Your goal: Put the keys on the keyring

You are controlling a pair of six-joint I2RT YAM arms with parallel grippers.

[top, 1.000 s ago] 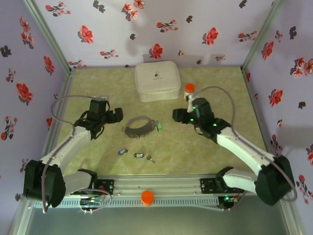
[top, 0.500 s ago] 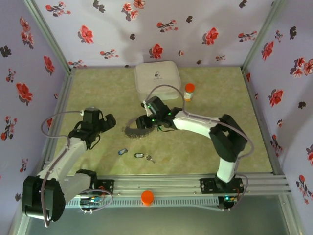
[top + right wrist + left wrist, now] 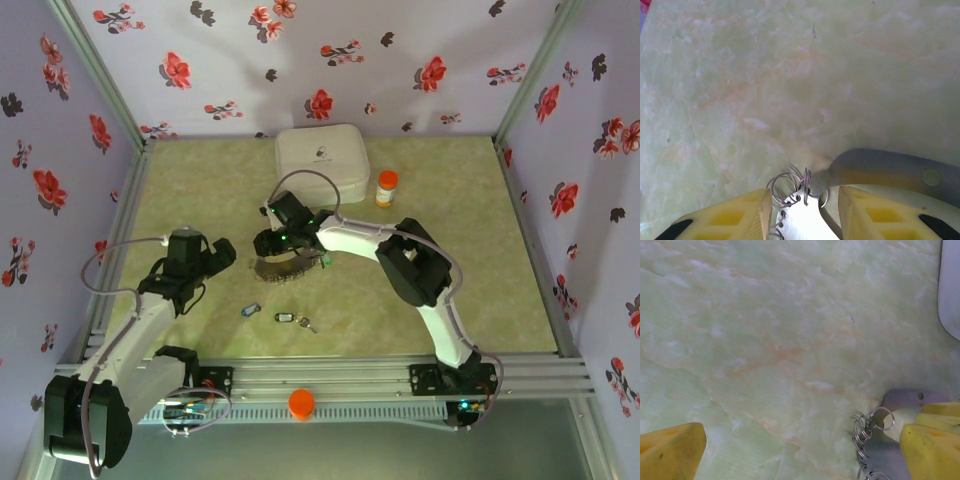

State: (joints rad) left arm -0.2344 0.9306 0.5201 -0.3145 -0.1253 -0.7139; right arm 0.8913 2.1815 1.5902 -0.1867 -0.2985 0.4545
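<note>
several keys (image 3: pixel 283 318) lay well short of the white case (image 3: pixel 322 165). nearer it, the right gripper (image 3: pixel 805 194) straddled the keyring (image 3: pixel 285 266), jaws half-shut to pinch it, hold unclear. the left gripper (image 3: pixel 218 255) gaped empty.

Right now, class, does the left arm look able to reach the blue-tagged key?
Probably yes: the left tool is open, only bare table lies between it and the blue-tagged key, and the right tool sits at the keyring, off that path.
</note>
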